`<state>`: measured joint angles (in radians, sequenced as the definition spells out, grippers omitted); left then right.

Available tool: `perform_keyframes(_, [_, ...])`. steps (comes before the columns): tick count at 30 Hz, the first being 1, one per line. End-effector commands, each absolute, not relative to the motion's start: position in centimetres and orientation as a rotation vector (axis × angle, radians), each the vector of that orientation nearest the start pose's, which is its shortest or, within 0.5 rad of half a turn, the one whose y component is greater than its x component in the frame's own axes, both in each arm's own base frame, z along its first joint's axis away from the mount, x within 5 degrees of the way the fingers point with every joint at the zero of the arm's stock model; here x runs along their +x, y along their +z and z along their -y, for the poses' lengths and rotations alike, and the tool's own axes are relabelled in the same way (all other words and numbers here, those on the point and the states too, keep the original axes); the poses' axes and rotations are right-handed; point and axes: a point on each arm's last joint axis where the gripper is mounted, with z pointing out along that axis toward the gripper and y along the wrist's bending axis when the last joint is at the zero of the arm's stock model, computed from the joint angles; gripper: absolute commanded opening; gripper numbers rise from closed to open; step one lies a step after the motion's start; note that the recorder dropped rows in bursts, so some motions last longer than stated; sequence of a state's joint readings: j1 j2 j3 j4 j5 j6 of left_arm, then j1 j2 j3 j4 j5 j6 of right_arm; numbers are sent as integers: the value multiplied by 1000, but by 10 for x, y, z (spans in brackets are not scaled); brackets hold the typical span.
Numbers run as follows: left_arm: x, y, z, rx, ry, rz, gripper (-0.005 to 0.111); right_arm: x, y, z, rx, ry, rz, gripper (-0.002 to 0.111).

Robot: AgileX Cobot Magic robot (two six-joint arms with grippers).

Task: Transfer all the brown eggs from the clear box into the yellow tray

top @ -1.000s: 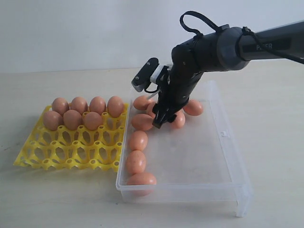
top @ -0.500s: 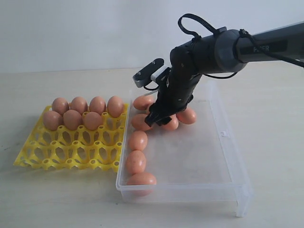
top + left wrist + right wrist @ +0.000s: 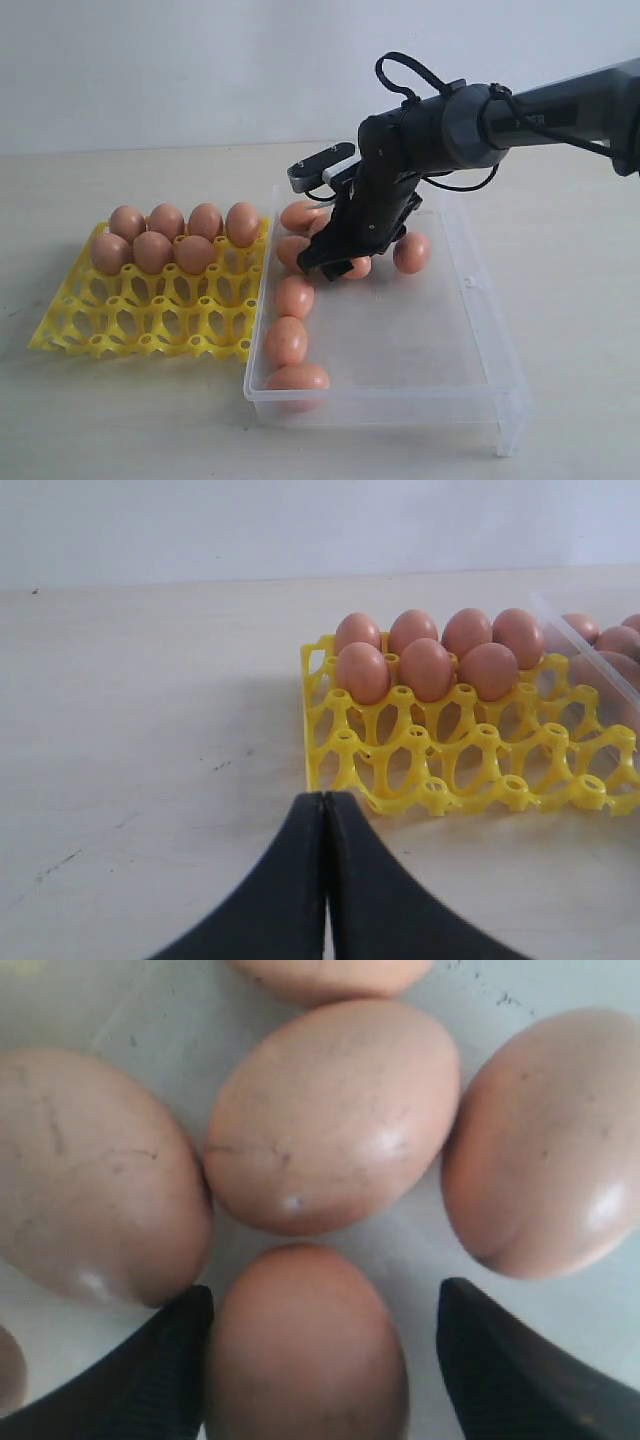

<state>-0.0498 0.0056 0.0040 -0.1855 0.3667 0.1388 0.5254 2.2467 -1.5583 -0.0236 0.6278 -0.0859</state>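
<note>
Several brown eggs (image 3: pixel 186 238) fill the back cups of the yellow tray (image 3: pixel 150 315). More brown eggs (image 3: pixel 286 341) lie in the clear box (image 3: pixel 470 330), most of them along its left wall. My right gripper (image 3: pixel 325 265) is low in the box among the back eggs. It is open, and one egg (image 3: pixel 305 1345) lies between its fingers (image 3: pixel 150 1380), close to one finger with a gap to the other. My left gripper (image 3: pixel 325 798) is shut and empty above bare table, in front of the tray (image 3: pixel 450 770).
One egg (image 3: pixel 411 252) lies apart to the right of my right gripper. The box's clear wall (image 3: pixel 590 650) runs right beside the tray. The wooden table (image 3: pixel 100 420) extends all round.
My right gripper has dropped lower and moved left among the eggs in the box, staying open. The egg on its right has shifted a little toward the front.
</note>
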Motion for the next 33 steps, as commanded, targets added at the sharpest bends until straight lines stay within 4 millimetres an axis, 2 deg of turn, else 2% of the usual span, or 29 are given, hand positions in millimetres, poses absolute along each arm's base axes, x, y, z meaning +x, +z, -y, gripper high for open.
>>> perform_keyframes(1, [53, 182, 8, 59, -118, -1835, 0, 399, 95, -229, -850, 96, -2664, 62])
perform_keyframes(10, [53, 182, 8, 59, -118, -1835, 0, 403, 98, -233, -819, 126, -2607, 62])
perform_keyframes(12, [53, 182, 8, 59, -118, -1835, 0, 403, 98, -233, -819, 125, -2609, 58])
perform_keyframes(13, [53, 182, 8, 59, -118, -1835, 0, 403, 97, -232, -822, 122, -2618, 41])
perform_keyframes(14, [53, 182, 8, 59, -118, -1835, 0, 402, 98, -232, -822, 122, -2618, 31])
perform_keyframes(15, [53, 182, 8, 59, -118, -1835, 0, 403, 103, -232, -819, 125, -2607, 2])
perform_keyframes(16, [53, 182, 8, 59, -118, -1835, 0, 403, 107, -233, -815, 128, -2596, 1])
perform_keyframes(20, [53, 182, 8, 59, -118, -1835, 0, 404, 160, -233, -785, 162, -2450, 0])
perform_keyframes(21, [53, 182, 8, 59, -118, -1835, 0, 402, 168, -232, -778, 167, -2429, 0])
perform_keyframes(22, [53, 182, 8, 59, -118, -1835, 0, 397, 184, -229, -749, 183, -2384, 0])
perform_keyframes(24, [53, 182, 8, 59, -118, -1835, 0, 384, 200, -225, -712, 217, -2299, 0])
perform_keyframes(27, [53, 182, 8, 59, -118, -1835, 0, 376, 201, -221, -680, 242, -2268, 0])
perform_keyframes(30, [53, 182, 8, 59, -118, -1835, 0, 373, 198, -220, -693, 234, -2308, 1])
perform_keyframes(33, [53, 182, 8, 59, -118, -1835, 0, 371, 194, -218, -706, 224, -2350, 9])
